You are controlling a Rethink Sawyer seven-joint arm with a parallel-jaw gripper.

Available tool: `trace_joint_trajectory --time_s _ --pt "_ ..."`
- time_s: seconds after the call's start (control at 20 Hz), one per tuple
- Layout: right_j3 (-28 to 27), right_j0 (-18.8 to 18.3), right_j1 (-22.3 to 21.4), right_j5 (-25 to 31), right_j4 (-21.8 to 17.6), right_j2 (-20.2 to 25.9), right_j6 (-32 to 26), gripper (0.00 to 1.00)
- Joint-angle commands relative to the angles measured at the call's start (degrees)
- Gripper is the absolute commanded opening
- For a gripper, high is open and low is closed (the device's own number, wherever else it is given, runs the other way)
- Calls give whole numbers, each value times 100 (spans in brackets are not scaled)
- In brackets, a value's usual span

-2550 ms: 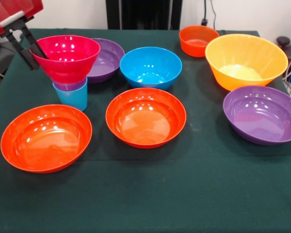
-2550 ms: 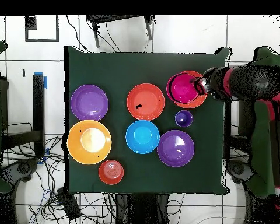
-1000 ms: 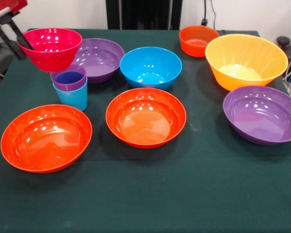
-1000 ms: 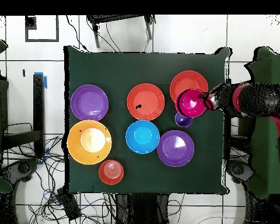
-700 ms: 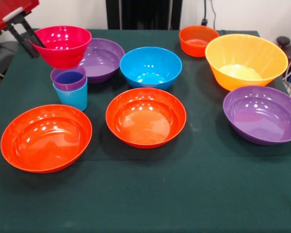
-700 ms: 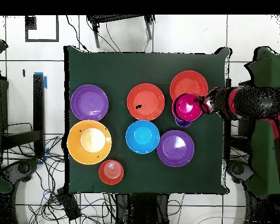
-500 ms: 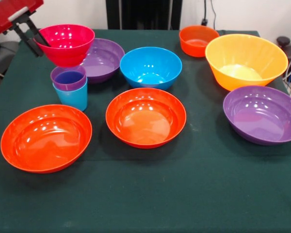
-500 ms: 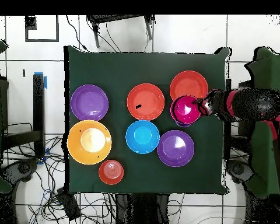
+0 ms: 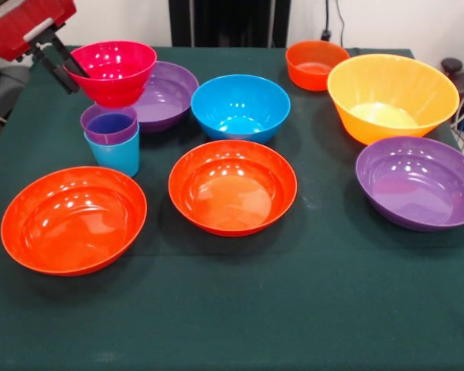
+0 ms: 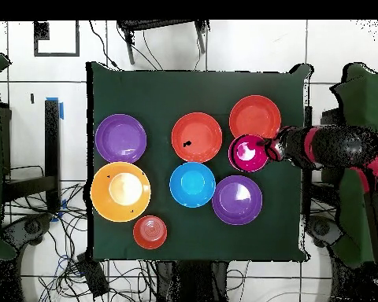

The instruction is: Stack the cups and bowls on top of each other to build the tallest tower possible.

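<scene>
My gripper [image 9: 70,70] is shut on the left rim of the small pink bowl [image 9: 113,70], which it holds in the air, roughly level, at the table's back left. Just below and in front of it the purple cup [image 9: 110,125] sits nested in the light blue cup [image 9: 116,155]. In the overhead view the pink bowl [image 10: 250,152] covers both cups, with the gripper [image 10: 268,149] at its right rim.
A wide purple bowl [image 9: 168,96] lies right behind the held bowl. The others are spread over the green cloth: blue [image 9: 240,106], two orange-red [image 9: 73,219] [image 9: 232,186], small orange [image 9: 315,64], large yellow-orange [image 9: 392,96] and another purple [image 9: 417,182].
The pink bowl was carried back from above the left orange-red bowl and lowered a little. In the last second it has drifted sideways again, to above the cups.
</scene>
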Motion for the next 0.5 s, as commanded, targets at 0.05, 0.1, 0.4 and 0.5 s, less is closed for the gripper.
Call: trace_joint_trajectory --time_s 0.05,0.1,0.4,0.5 --pt "55 137 318 -10 -402 -424 -1723 0" --pt "25 144 339 -6 -404 -419 -1742 0" --pt "-22 128 396 19 -452 -402 -1840 0" --pt "-50 120 424 37 -454 -398 -1863 0"
